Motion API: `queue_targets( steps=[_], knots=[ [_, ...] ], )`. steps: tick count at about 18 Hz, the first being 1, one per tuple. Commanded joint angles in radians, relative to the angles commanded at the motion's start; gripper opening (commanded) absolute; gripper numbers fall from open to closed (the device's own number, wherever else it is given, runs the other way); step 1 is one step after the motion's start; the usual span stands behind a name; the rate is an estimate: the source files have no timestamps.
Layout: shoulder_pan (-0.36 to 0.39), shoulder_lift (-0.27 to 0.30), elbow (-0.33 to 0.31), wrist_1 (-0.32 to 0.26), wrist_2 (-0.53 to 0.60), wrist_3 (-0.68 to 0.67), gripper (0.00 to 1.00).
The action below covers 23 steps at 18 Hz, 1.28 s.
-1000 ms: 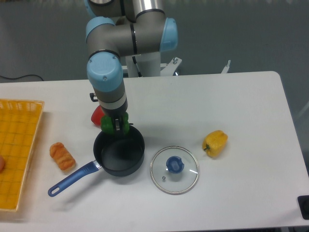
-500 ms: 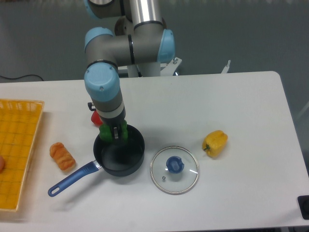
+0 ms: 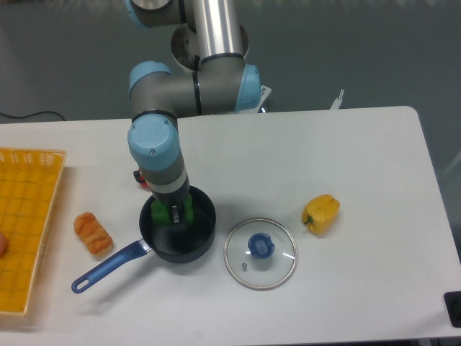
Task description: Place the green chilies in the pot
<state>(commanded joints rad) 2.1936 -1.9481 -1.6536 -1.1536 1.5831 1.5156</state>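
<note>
One small glossy green toy pepper [image 3: 175,213], the green chilies of the task, sits clamped between the two fingers of the grey and pale-blue arm's gripper [image 3: 174,214], and it hangs inside the rim of the round dark saucepan with the long blue handle [image 3: 194,244]. The fingers are closed on the pepper, one dark finger showing across its front. Whether the pepper touches the pot's floor cannot be told from this angle, since the wrist hides much of it. The step in hand looks like the final lowering before release; the next move, as I judge it, calls for opening the fingers and lifting straight up so the pepper does not ride out with them or catch the near wall. Around the pot lie a round glass lid with a blue knob [image 3: 260,253] just beside it on the right, a yellow toy pepper [image 3: 321,213] further right, an orange croissant-like toy [image 3: 93,232] to the left, and a yellow mesh basket [image 3: 29,216] at the left edge. A sliver of red toy pepper [image 3: 142,176] peeks from behind the arm. None of these blocks the release.
</note>
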Motion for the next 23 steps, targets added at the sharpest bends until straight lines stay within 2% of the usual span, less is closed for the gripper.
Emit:
queue_targets(
  steps=[4, 7, 9, 14, 19, 23],
  knots=[
    [0.0, -0.011, -0.002, 0.0, 0.021, 0.0, 0.54],
    [-0.003, -0.017, -0.003, 0.002, 0.028, 0.0, 0.65],
    [-0.003, -0.017, -0.002, 0.002, 0.026, 0.009, 0.99],
    [-0.003, -0.014, 0.0, 0.0, 0.028, -0.006, 1.0],
    [-0.017, -0.008, 0.02, 0.002, 0.023, -0.1, 1.0],
    [-0.015, 0.001, 0.031, 0.003, 0.018, -0.101, 1.0]
  ],
)
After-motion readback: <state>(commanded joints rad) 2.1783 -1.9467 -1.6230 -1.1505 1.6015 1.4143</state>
